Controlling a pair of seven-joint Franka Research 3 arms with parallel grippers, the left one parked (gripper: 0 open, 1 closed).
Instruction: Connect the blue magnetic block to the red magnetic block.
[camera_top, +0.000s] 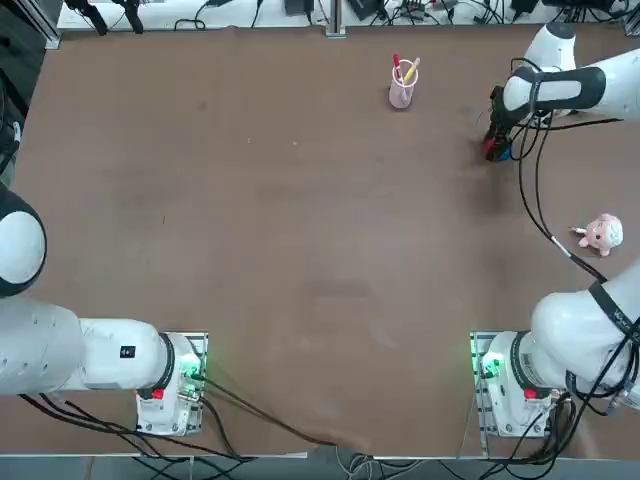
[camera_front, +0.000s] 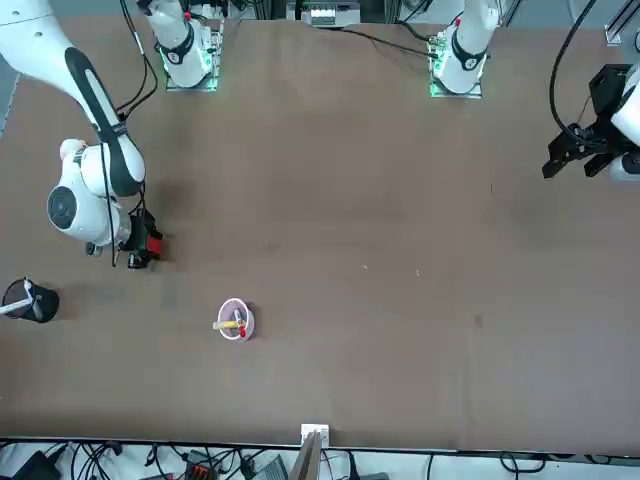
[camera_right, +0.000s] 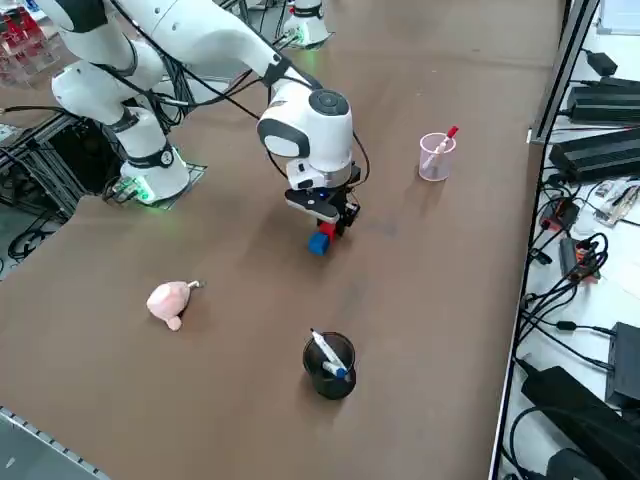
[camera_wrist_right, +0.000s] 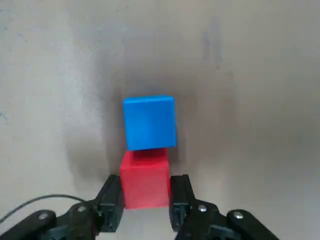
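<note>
Here's the right gripper (camera_wrist_right: 147, 200), its fingers closed on the red magnetic block (camera_wrist_right: 145, 180), one finger on each side, and the blue magnetic block (camera_wrist_right: 150, 122) sits right out in front of it! Look at that line: in the wrist view the blue one lies on the far side of the red one from the fingers, the two lined up along the way the fingers point, near enough face to face. There's a slight sideways offset between them, but they look to be touching. Both are cubes, so there's no long axis to turn to; what matters is that pointing line. The right arm (camera_right: 308, 121) is the near one, reaching down over the worktop (camera_right: 230, 400). From the right side view, blue shows just below red, on the side towards the black pen holder (camera_right: 329, 366), with the pink plush toy (camera_right: 171, 303) and the pink cup (camera_right: 436, 158) well apart from them.

So it looks as good as joined, I'd judge, right at the end of the task. What's left? Perhaps a small press along that same line to seat the faces, then a gentle release. Open crookedly, and red could be dragged askew or pulled off blue. Whether blue bears on the worktop, I can't tell.
</note>
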